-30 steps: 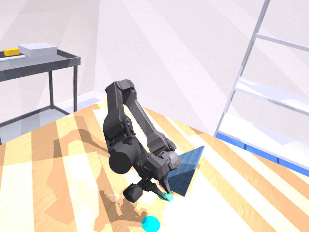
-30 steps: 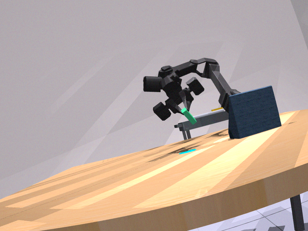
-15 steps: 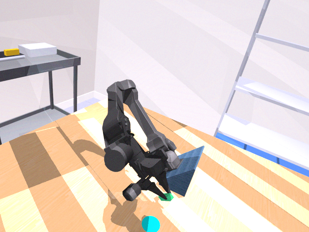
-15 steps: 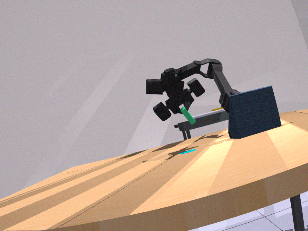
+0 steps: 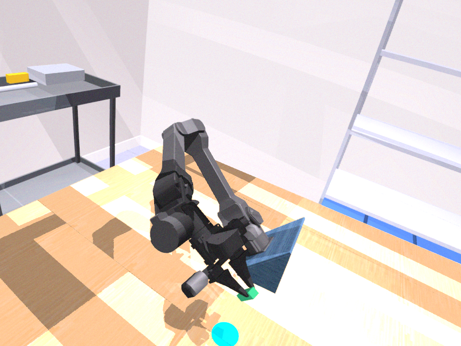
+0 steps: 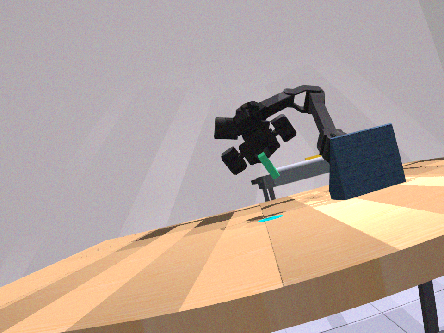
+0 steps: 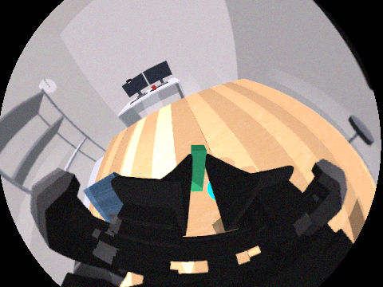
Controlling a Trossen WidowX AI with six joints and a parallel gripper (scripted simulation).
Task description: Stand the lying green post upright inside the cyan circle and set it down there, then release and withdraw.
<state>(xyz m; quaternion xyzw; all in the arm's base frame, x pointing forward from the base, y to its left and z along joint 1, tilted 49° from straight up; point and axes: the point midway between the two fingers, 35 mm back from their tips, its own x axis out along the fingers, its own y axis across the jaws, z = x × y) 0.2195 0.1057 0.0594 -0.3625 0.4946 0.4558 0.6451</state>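
My gripper (image 5: 243, 291) (image 6: 262, 156) (image 7: 198, 157) is shut on the green post (image 5: 248, 293) (image 6: 269, 165) (image 7: 197, 167) and holds it in the air above the wooden table (image 5: 74, 230) (image 6: 215, 258). The post sticks out from the fingertips, tilted steeply downward in the exterior view. The cyan circle (image 5: 224, 334) (image 6: 270, 218) (image 7: 211, 191) lies flat on the table, below the post and a little to the front of it. In the wrist view the circle shows partly, just right of the post, behind a finger.
A dark blue wedge block (image 5: 277, 253) (image 6: 364, 163) (image 7: 104, 198) stands on the table close beside the gripper. A grey side table (image 5: 55, 94) with a white box (image 5: 55, 73) and a yellow block (image 5: 17, 77) stands off the table. A white shelf rack (image 5: 391, 141) stands at the right.
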